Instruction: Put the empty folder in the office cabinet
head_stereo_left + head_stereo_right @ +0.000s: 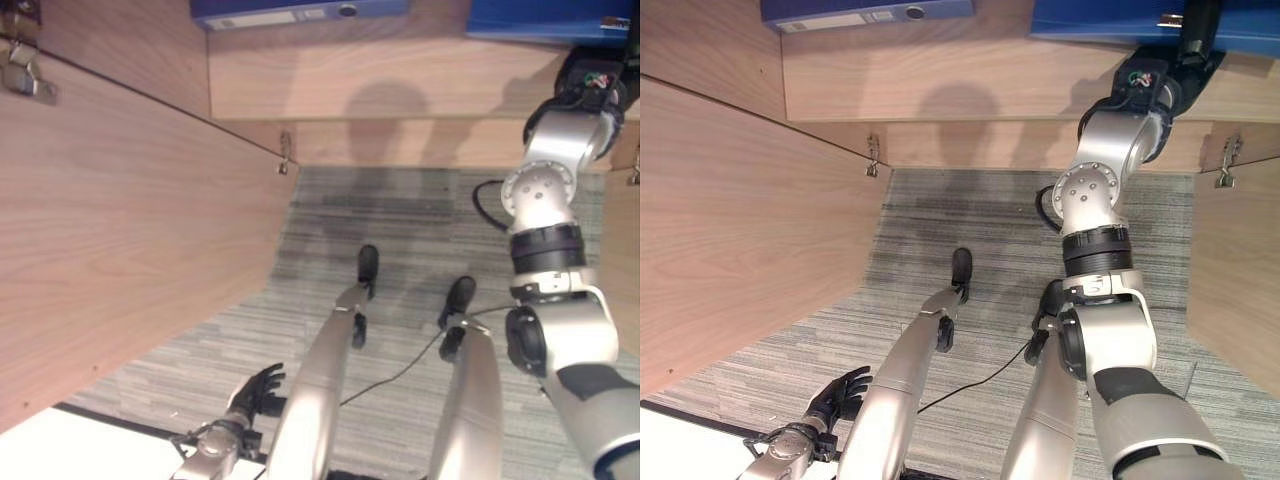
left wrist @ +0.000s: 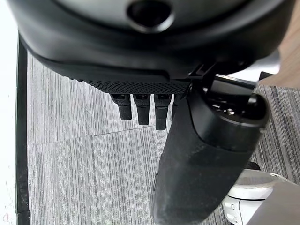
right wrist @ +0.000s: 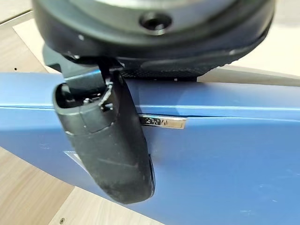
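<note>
While the right hand [image 3: 112, 150] pinches the blue folder [image 3: 225, 154] by its edge on the cabinet shelf [image 1: 980, 80], thumb flat on its cover, the empty binder looks light, stiff and slick; the left hand [image 1: 258, 392] hangs relaxed, empty.

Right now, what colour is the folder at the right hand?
Blue folder, clearest in the right wrist view.

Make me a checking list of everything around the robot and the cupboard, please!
surface: wooden cabinet shelf, bare in the middle.
job's things: blue folder at the shelf's right side.
clutter: dark blue binder lying at the shelf's left.
robot hands: right robot hand has its thumb on the blue folder; left robot hand open, low over the carpet.
cables: nothing seen on the shelf.
surroundings: open cabinet door, grey striped carpet.
</note>
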You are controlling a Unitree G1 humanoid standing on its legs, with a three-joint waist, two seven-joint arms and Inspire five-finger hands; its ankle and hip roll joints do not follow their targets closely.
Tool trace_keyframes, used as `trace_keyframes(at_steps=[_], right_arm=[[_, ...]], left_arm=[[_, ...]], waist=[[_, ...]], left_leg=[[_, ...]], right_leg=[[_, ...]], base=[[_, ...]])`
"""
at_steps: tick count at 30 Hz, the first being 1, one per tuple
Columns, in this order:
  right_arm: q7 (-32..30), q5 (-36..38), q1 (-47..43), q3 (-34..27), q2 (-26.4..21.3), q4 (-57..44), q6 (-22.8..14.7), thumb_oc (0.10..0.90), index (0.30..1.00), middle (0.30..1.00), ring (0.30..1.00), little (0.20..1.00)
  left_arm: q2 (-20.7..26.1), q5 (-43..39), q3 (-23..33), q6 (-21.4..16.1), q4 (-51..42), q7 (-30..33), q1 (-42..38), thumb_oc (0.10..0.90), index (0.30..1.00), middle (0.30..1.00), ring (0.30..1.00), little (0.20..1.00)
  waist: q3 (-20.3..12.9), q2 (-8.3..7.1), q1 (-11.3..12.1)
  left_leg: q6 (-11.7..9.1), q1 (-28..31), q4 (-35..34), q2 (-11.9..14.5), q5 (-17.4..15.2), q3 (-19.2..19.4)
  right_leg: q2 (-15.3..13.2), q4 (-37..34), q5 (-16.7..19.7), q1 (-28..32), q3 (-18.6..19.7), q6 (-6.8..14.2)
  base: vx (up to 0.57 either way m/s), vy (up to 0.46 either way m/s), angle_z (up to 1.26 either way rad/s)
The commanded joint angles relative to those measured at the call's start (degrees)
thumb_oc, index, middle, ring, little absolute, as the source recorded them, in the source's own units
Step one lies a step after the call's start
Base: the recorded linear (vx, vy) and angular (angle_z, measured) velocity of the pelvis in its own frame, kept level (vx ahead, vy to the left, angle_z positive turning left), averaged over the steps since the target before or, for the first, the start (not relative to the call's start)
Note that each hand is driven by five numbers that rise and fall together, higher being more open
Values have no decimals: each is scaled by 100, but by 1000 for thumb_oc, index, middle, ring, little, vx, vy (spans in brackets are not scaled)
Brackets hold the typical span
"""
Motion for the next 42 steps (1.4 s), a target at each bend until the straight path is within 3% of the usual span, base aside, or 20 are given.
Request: trace_keyframes(at_steps=[1, 2, 12, 27, 31, 33, 34, 37, 40, 42], right_arm=[[568, -156, -784, 530, -817, -326, -114, 400, 300, 300, 300, 300], [653, -78, -933, 690, -917, -179, -5, 800, 900, 900, 900, 900], [894, 403, -1034, 631, -587, -158, -228, 800, 900, 900, 900, 900], [1130, 719, -836, 512, -508, 210, -84, 800, 900, 900, 900, 900], [1179, 668, -645, 606, -707, 736, 300, 800, 900, 900, 900, 900], [1296, 577, -662, 838, -933, 1123, 683, 800, 900, 900, 900, 900], [1411, 248, -669, 1337, -1239, 1508, 1283, 800, 900, 900, 900, 900], [1969, -565, -1006, 2600, -1798, 2443, 2533, 800, 900, 900, 900, 900], [2399, -629, -1234, 3091, -1853, 3015, 2908, 800, 900, 900, 900, 900], [2504, -526, -1240, 3092, -1780, 2925, 2908, 800, 900, 900, 900, 900]], left_arm=[[361, -77, -94, 120, 225, 179, 599, 800, 900, 900, 900, 900], [404, -76, -51, 122, 345, 183, 615, 800, 900, 900, 900, 900], [384, -72, 5, 102, 461, 228, 603, 800, 900, 900, 900, 900], [366, -10, 136, 29, 700, 176, 581, 800, 900, 900, 900, 900], [318, 7, 200, 33, 907, 102, 598, 800, 900, 900, 900, 900], [315, 13, 245, 3, 1014, 38, 567, 800, 900, 900, 900, 900], [364, 71, 294, -3, 1105, -48, 586, 800, 900, 900, 900, 900], [439, 129, 378, -11, 1222, -259, 686, 800, 900, 900, 900, 900], [432, 41, 390, 9, 1350, -361, 721, 800, 900, 900, 900, 900], [429, 56, 360, 19, 1410, -398, 708, 800, 900, 900, 900, 900]], waist=[[-329, 173, 98], [-356, 133, 132], [-339, 126, 211], [-402, 93, 263], [-438, 28, 228], [-456, -5, 210], [-475, -85, 214], [-462, -199, 197], [-423, -268, 174], [-420, -288, 176]], left_leg=[[-41, -376, 140, -87, -512, -443], [-53, -366, 110, -99, -498, -468], [-115, -321, -55, -80, -418, -507], [-159, -101, -423, -88, -271, -523], [-167, 2, -545, -81, -231, -530], [-179, 33, -559, -68, -225, -534], [-189, 57, -575, -43, -206, -535], [-205, 76, -587, 36, -164, -540], [-221, 113, -599, 78, -127, -559], [-237, 132, -605, 88, -116, -556]], right_leg=[[77, -531, -84, 579, -360, 321], [86, -525, -92, 587, -389, 317], [104, -574, -85, 617, -484, 316], [103, -827, 28, 778, -558, 376], [105, -954, 69, 854, -601, 376], [108, -976, 76, 880, -602, 364], [105, -1005, 90, 906, -622, 351], [126, -1075, 135, 952, -681, 309], [162, -1126, 146, 1009, -742, 288], [181, -1121, 129, 1052, -769, 284]], base=[[1, -49, 8], [0, -54, 10], [-3, -22, 7], [0, 0, 0], [0, 0, 0], [0, 0, 0], [6, -33, 2], [-3, -49, 1], [0, -44, -3], [-2, -25, -7]])
